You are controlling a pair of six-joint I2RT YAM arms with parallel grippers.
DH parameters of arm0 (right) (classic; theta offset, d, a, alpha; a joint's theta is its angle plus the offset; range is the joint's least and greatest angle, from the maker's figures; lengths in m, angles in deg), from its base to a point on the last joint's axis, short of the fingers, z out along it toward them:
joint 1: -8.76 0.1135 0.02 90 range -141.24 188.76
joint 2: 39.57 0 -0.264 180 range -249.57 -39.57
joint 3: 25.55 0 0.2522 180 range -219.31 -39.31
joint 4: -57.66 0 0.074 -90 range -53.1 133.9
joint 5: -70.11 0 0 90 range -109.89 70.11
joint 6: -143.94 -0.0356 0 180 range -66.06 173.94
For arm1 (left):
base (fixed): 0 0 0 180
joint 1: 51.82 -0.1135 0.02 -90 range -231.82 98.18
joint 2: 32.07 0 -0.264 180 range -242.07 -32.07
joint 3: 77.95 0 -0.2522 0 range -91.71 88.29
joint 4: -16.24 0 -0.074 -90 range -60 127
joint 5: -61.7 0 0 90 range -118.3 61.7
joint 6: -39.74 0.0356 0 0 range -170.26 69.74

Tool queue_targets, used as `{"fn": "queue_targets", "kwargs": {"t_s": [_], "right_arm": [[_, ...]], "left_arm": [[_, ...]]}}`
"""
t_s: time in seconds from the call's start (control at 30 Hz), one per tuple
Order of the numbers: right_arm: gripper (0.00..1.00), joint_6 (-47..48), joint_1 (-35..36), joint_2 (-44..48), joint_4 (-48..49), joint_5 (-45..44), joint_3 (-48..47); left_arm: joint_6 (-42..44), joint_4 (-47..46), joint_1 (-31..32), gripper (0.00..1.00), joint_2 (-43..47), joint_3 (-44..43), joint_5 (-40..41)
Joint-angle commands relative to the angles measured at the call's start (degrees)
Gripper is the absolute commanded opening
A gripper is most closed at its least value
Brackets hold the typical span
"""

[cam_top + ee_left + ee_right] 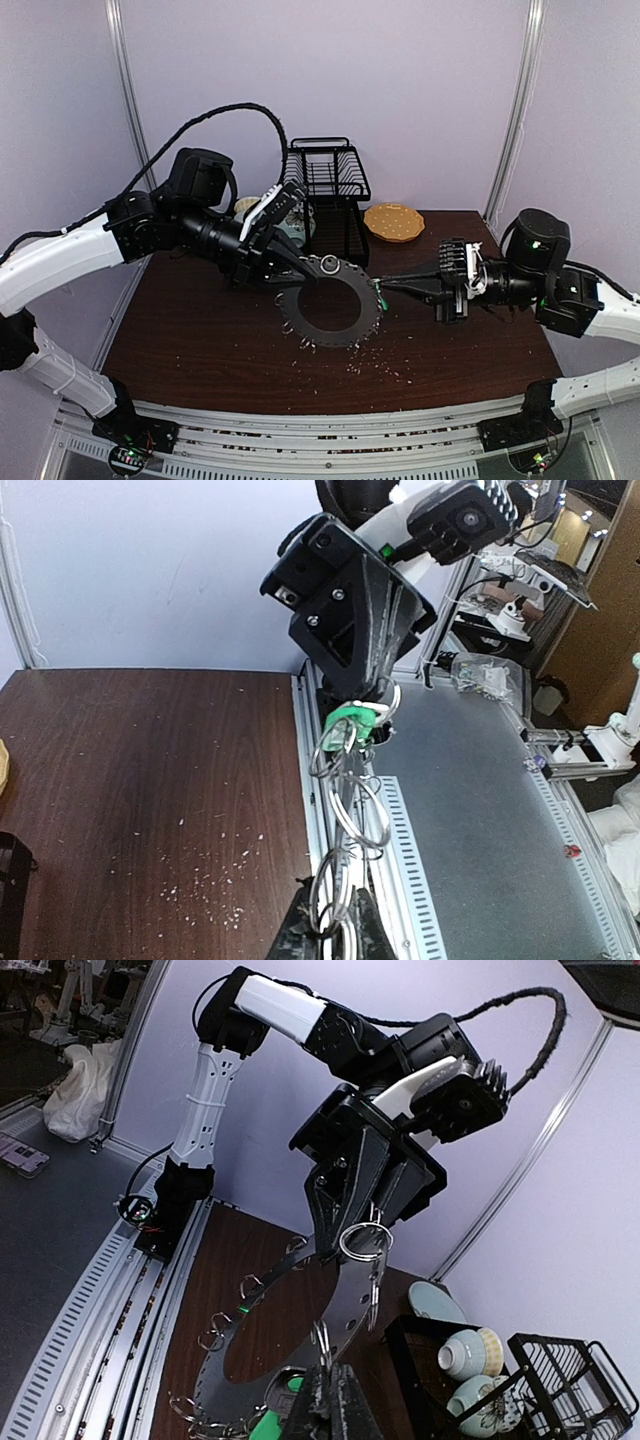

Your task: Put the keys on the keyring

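Clamping keyring (345,322) at its far-left rim with left tool (305,266), closed on the disc. Holding it tilted over counter (190,330) centre; can't tell if lower rim touches. Pinching green key (377,294) in right tool (385,286), closed on it, right at rim side facing counter's right edge, among wire loops (350,810). Can't tell if threaded. Seeing pale crumbs (372,366) toward near edge, black dish rack (330,185) at far edge.

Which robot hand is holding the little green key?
The right gripper, reaching in from the right of the top view, pinches the green key at its fingertips; the left gripper grips the big grey keyring instead.
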State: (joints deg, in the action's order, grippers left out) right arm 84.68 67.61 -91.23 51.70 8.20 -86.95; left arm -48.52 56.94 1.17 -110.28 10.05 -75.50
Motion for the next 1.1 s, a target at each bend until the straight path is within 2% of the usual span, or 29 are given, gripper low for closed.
{"fn": "queue_targets", "kwargs": {"t_s": [0.0,0.1,0.23,0.57,0.8,1.07], "right_arm": [[0.00,-9.9,-3.0,-2.5,-5.0,-2.0,-6.2],[0.00,-12.9,-3.2,-3.0,-8.8,-3.4,-8.0],[0.00,-16.8,-3.2,-2.5,-9.0,-4.3,-8.9],[0.00,-20.5,-3.2,-1.7,-13.2,-6.1,-10.8],[0.00,-21.9,-3.3,-2.4,-10.1,-3.5,-10.3],[0.00,-23.1,-3.0,-5.0,-7.0,-3.6,-8.3]], "left_arm": [[4.0,-3.0,1.9,0.00,2.9,-1.1,7.8],[6.3,-3.0,3.7,0.00,4.0,-0.5,12.9],[8.7,-3.0,4.6,0.00,5.4,0.4,16.3],[13.1,1.3,6.5,0.00,6.9,-0.8,30.0],[13.6,1.9,6.8,0.00,7.1,-1.3,31.3],[13.5,1.5,7.0,0.00,6.9,-2.1,27.4]]}}
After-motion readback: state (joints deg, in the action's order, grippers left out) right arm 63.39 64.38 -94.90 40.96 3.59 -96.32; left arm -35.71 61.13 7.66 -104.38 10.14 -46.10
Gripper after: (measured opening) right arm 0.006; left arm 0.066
